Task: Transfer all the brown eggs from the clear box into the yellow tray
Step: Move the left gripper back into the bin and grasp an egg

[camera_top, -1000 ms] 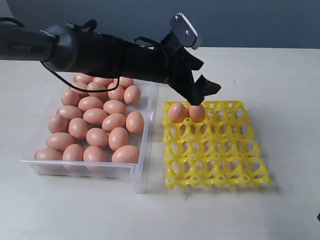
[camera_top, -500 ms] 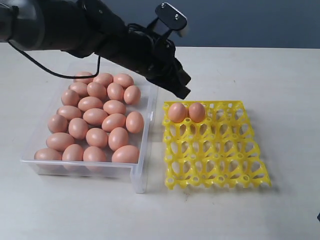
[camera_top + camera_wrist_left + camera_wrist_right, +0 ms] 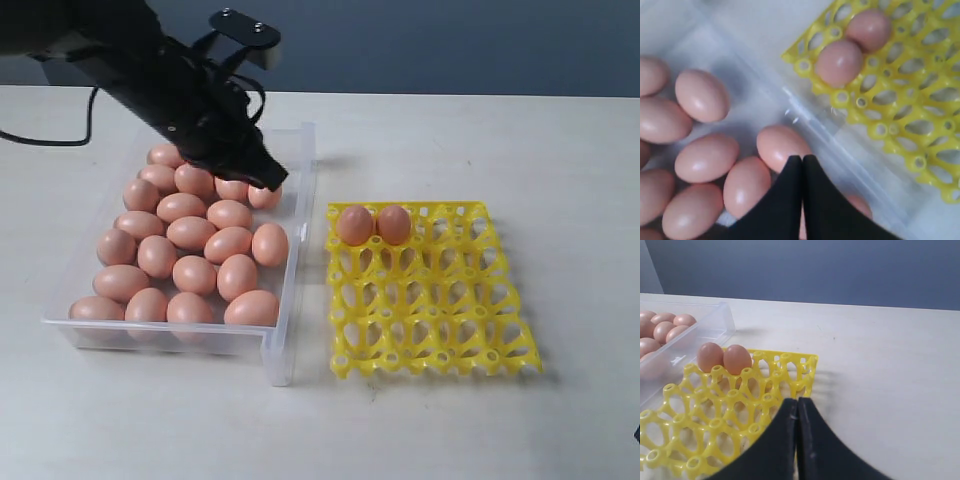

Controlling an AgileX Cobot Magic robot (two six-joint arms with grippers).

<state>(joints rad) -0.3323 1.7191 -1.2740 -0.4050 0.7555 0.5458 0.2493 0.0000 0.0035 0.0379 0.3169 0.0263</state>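
Note:
Many brown eggs [image 3: 192, 232] fill the clear box [image 3: 290, 300] on the left of the table. Two more brown eggs [image 3: 355, 225] sit side by side in the far row of the yellow tray [image 3: 440, 330]. My left gripper [image 3: 272, 178] hangs over the box's far right corner, shut and empty, well above the eggs there. In the left wrist view its black fingertips [image 3: 802, 159] meet above an egg [image 3: 781, 146] by the box wall. My right gripper [image 3: 797, 401] is shut and empty near the tray's edge [image 3: 807, 372]; it does not show in the exterior view.
The pale table [image 3: 520, 150] stretches beyond the tray to the right and back. The box's right wall [image 3: 305, 190] stands between the eggs and the tray. A black cable [image 3: 45, 140] trails from the left arm at the far left.
My left gripper has let go of an egg in the tray's far row, shut, and swung left to above the box's far right corner.

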